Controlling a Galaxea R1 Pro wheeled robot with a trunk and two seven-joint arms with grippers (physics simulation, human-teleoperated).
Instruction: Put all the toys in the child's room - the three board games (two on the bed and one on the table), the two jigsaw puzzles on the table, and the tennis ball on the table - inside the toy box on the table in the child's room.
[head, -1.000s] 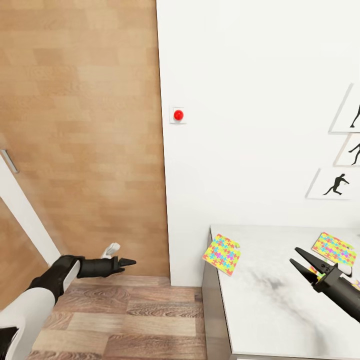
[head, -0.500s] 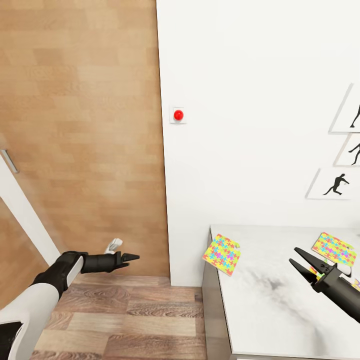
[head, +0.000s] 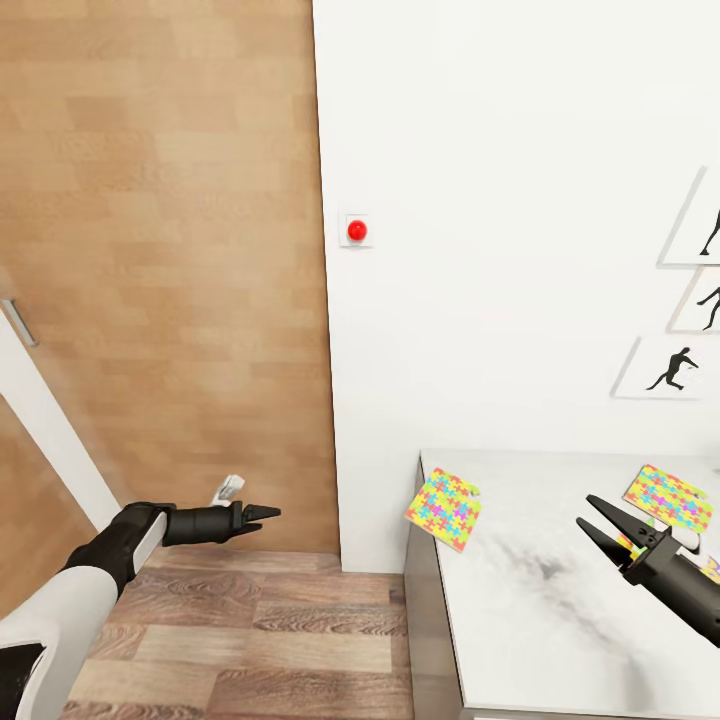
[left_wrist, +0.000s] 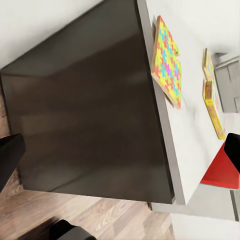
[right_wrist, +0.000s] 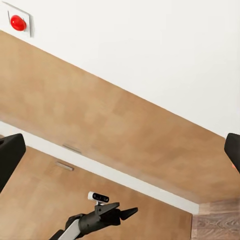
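Two jigsaw puzzles on the table: one overhanging its corner, another beyond the right gripper (jaws spread, empty). Left gripper, jaws spread, slightly farther forward than before.

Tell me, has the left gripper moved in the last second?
Yes. The left gripper has slid toward the table, its tip now nearer the white wall's edge than before.

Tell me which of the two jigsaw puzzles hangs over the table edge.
The left jigsaw puzzle: its corner sticks out past the table edge toward the door. The other puzzle lies fully on the top, beside the right gripper.
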